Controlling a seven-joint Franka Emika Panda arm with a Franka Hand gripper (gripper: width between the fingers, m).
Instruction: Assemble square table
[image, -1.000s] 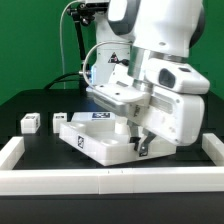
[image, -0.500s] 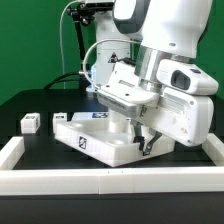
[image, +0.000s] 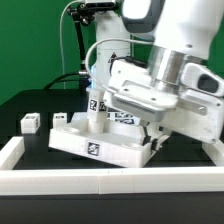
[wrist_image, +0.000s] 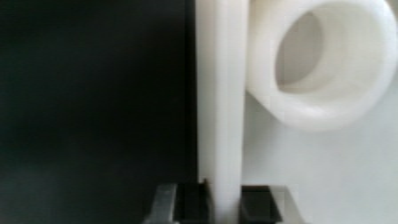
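Near the front wall (image: 60, 181), the gripper (image: 150, 143) clamps an edge of the square table (image: 95, 148) (rim between both fingers); leg posts (image: 30, 122) stand apart.

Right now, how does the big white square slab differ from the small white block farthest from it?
The large white square plastic slab is broad and flat; the small white leg post is a compact block. The claw grips the slab's edge; the post lies free on the black table. Both carry black-and-white tags.

No words or numbers are legible; patterned tags (image: 95, 150) mark the square table (image: 122, 154).
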